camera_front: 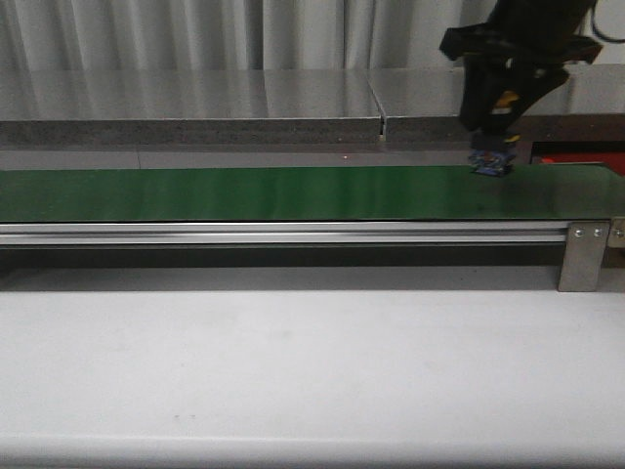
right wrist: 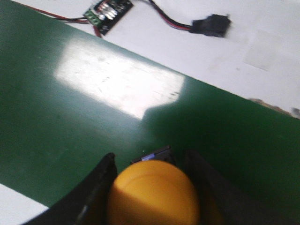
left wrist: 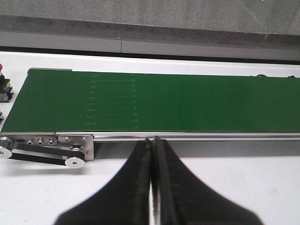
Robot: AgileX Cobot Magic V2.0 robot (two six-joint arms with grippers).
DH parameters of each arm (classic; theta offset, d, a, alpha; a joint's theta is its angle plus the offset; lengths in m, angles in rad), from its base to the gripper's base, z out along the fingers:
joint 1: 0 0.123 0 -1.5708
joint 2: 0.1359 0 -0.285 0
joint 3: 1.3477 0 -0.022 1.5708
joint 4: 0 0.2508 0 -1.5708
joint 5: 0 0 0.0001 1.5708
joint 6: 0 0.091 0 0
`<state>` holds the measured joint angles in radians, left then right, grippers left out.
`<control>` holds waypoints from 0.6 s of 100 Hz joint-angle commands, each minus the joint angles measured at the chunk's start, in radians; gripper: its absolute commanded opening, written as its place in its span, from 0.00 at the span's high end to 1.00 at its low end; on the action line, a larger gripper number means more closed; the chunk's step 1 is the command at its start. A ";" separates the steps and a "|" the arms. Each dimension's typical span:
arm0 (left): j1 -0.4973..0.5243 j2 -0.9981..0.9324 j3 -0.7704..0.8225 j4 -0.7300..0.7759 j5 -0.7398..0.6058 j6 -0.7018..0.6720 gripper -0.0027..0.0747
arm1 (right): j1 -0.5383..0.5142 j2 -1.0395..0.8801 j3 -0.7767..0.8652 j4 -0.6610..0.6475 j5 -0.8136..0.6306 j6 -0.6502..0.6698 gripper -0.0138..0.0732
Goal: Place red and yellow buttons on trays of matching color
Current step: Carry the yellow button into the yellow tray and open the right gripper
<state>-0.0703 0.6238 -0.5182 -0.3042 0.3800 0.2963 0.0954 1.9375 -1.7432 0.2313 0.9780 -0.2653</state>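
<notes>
The green belt (camera_front: 244, 193) looked smooth and slightly glossy, like rubber or coated plastic, and threw back a broad pale glare patch in the right wrist view. Its side rail (camera_front: 283, 233) was bare brushed metal with a dull silver sheen, as was the bracket (camera_front: 584, 256) at about four o'clock in the front view. The table (camera_front: 293, 371) was a matt white, smooth surface. The yellow button (right wrist: 153, 194) had a smooth, softly shiny plastic dome. The left gripper's fingers (left wrist: 126, 187) were matt black, faintly textured. The red tray (camera_front: 583, 157), at three o'clock, seemed smooth plastic.
</notes>
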 commanded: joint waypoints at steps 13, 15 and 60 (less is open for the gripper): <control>-0.008 0.000 -0.028 -0.021 -0.073 -0.002 0.99 | -0.148 -0.181 0.005 -0.010 0.015 0.074 0.58; -0.008 0.000 -0.028 -0.021 -0.073 -0.002 0.99 | -0.167 -0.193 0.015 -0.008 0.013 0.079 0.58; -0.008 0.000 -0.028 -0.021 -0.073 -0.002 0.99 | -0.468 -0.272 0.355 0.041 -0.210 0.081 0.58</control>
<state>-0.0703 0.6238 -0.5182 -0.3042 0.3800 0.2963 -0.3468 1.7196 -1.4263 0.2273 0.8902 -0.1839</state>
